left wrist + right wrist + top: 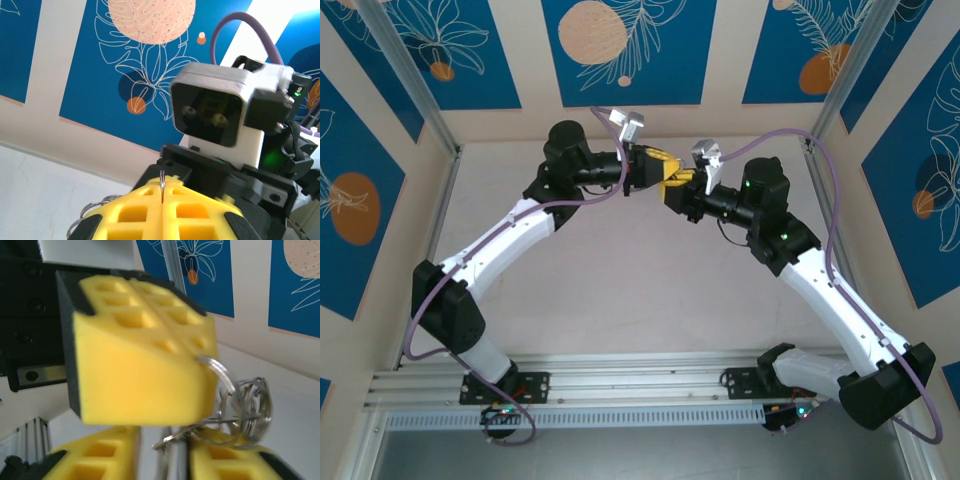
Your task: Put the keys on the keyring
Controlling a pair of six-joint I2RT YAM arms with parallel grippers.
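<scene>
Yellow foam pads of my left gripper (162, 196) are pressing flat together and pinching a thin wire of the keyring (223, 381). Its loop is poking out of the seam toward the right of the right wrist view, while its silvery coils (250, 410) are dangling just below, at centre right. My right gripper (165, 462) is sitting along the bottom edge of that view, directly under the left pads, with its fingers standing apart and a blurred silvery sliver rising in the gap. I am taking that sliver for the key (169, 444), but I cannot tell whether the pads are actually clamping it. It is pointing up and slightly right, and the loop is lying close by, up and right of its tip, so I am judging that the right arm is the nearer one for the threading.
</scene>
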